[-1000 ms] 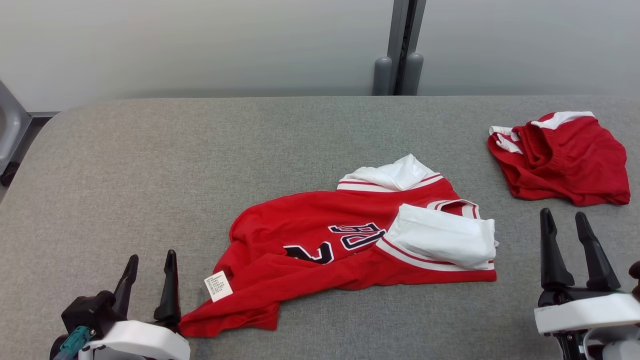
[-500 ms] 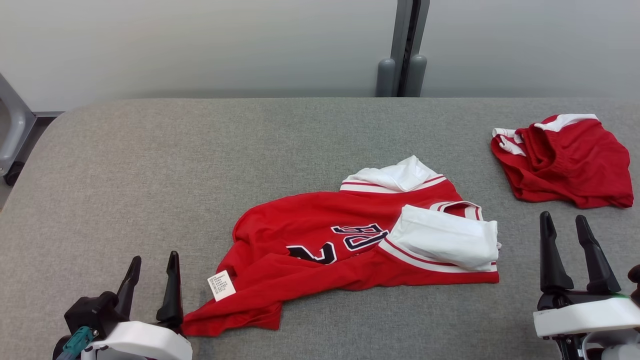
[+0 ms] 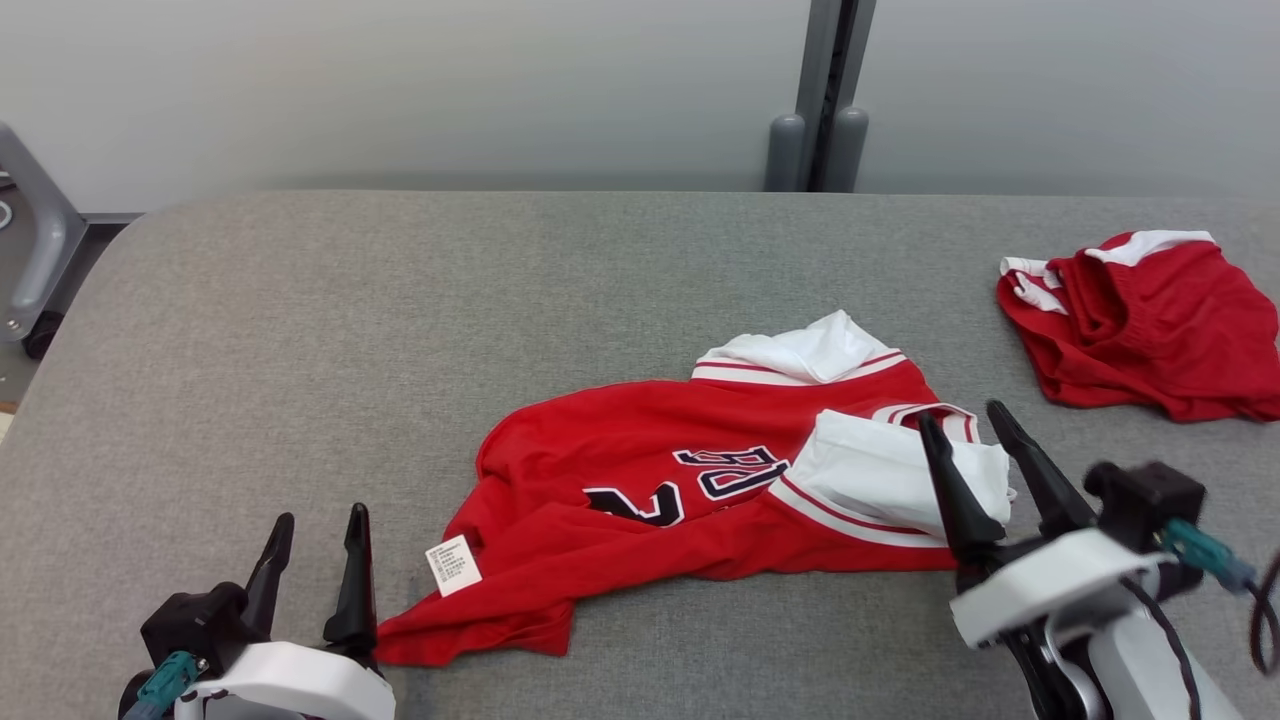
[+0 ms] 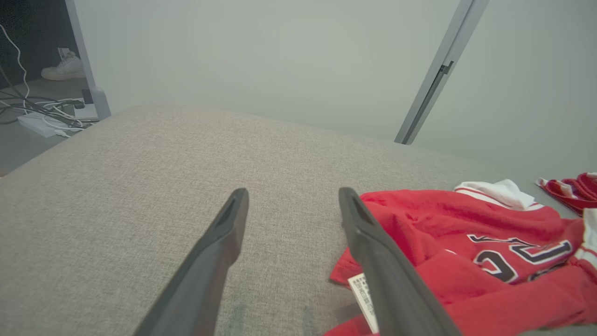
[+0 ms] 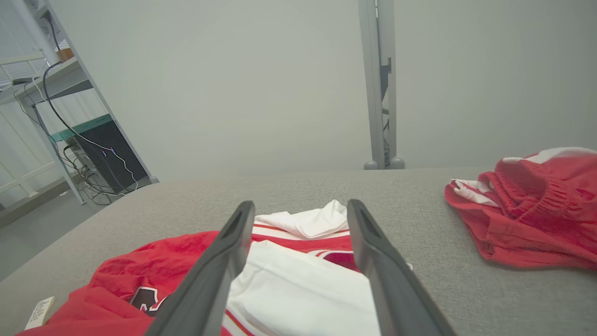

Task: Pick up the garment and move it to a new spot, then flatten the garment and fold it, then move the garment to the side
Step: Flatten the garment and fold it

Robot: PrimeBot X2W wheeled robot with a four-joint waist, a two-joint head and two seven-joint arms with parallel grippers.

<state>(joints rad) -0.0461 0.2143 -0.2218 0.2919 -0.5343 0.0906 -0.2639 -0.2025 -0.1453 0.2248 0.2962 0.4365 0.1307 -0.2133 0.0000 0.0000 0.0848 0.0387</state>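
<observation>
A crumpled red jersey [image 3: 640, 470] with white sleeves and dark lettering lies in the middle of the grey padded table [image 3: 400, 300], its white care label [image 3: 453, 565] near the front left corner. In the left wrist view the jersey [image 4: 466, 252] sits just right of the fingers. My left gripper [image 3: 318, 522] stands open at the lower left, beside the jersey's hem, empty. My right gripper [image 3: 965, 420] is open above the jersey's white sleeve [image 3: 880, 475], nothing between its fingers. The right wrist view looks down on that sleeve [image 5: 298, 289].
A second red garment with white trim [image 3: 1150, 325] lies bunched at the table's right edge, also in the right wrist view [image 5: 531, 214]. A grey post [image 3: 825, 95] stands behind the table. A metal frame [image 3: 40, 240] is at the far left.
My right gripper has swung left and forward from the lower right corner to above the jersey's white sleeve. The camera has shifted slightly. The left gripper holds its place.
</observation>
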